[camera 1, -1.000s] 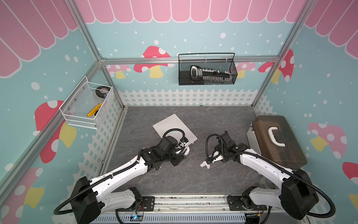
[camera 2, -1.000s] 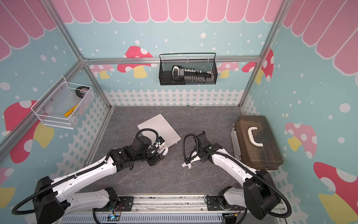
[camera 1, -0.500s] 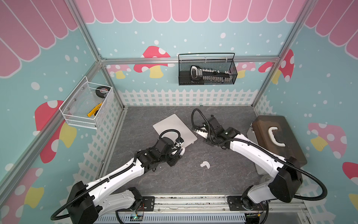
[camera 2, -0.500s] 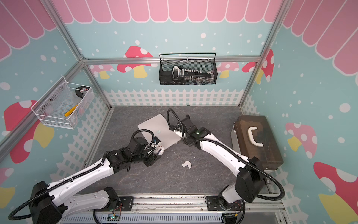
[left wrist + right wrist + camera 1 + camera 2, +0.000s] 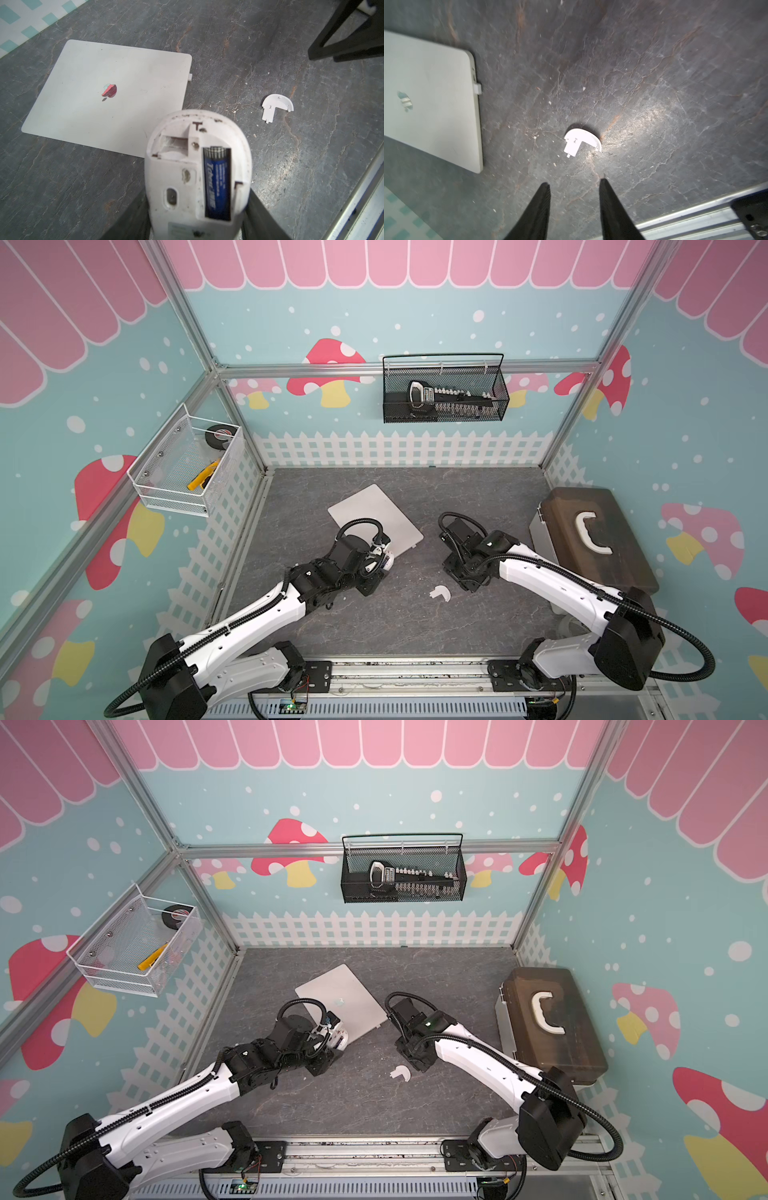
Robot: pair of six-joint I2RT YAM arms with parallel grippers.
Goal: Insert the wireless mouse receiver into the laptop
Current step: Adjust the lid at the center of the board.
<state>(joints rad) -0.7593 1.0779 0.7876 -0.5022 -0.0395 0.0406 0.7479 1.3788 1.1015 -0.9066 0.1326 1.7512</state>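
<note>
The silver laptop point(image 5: 374, 506) lies shut and slanted on the grey floor, with its logo point(image 5: 109, 92) up. The wireless mouse receiver point(image 5: 190, 77), a tiny whitish stub, sticks out of the laptop's side edge point(image 5: 478, 88). My left gripper point(image 5: 197, 199) is shut on the white mouse point(image 5: 178, 166), which is held underside up with a blue battery point(image 5: 217, 182) showing, just off the laptop's near corner point(image 5: 338, 1036). My right gripper point(image 5: 574, 185) hangs open and empty over bare floor, a short way from the white half-round cover piece point(image 5: 581, 143).
A brown toolbox point(image 5: 598, 539) with a white handle stands at the right wall. On the back wall hangs a black wire basket point(image 5: 444, 393); a white mesh basket point(image 5: 187, 464) hangs on the left wall. A metal rail point(image 5: 395, 672) runs along the front edge.
The right gripper, at the laptop's side edge half a second ago, has drawn back toward the front right, near the cover piece. The left arm has stayed almost still with the mouse.
</note>
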